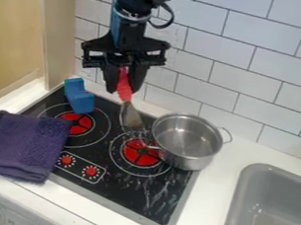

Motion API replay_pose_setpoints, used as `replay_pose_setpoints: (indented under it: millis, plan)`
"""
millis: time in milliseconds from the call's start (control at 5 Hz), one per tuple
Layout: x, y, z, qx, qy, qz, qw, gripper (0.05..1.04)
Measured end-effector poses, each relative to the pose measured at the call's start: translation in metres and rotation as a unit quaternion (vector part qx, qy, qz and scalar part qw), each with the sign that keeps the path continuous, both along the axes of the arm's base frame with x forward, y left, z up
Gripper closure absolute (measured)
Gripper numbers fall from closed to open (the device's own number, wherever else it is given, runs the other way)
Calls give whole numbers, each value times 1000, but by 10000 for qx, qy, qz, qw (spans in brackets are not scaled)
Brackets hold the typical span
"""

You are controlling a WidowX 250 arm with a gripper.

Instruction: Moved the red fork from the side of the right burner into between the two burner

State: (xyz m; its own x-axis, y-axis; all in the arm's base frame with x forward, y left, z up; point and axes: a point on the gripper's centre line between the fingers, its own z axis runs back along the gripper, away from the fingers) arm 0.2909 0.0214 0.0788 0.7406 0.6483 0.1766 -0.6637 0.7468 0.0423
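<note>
Two jaws grip the red fork [124, 86], its long axis steep, head down.

Looks like a toy kitchen, judging by the black stovetop [123, 189] with red burners [136, 157], the metal pot [187, 162], the grey sink [280, 172] at right and the far tiled wall [234, 59].

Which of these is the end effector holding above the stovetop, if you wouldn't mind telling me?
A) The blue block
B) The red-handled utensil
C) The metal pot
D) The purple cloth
B: the red handle of the utensil is between the fingers of the end effector, and its metal part slants down over the black stovetop.
</note>
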Motion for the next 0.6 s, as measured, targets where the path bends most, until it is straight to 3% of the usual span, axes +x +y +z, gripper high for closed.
replay_pose_setpoints:
  millis: [200, 600]
  plan:
    - [6, 9, -10, -28, 111, -129, 9999, 748]
    - [22, 19, -41, -312, 285, -297, 9987, 748]
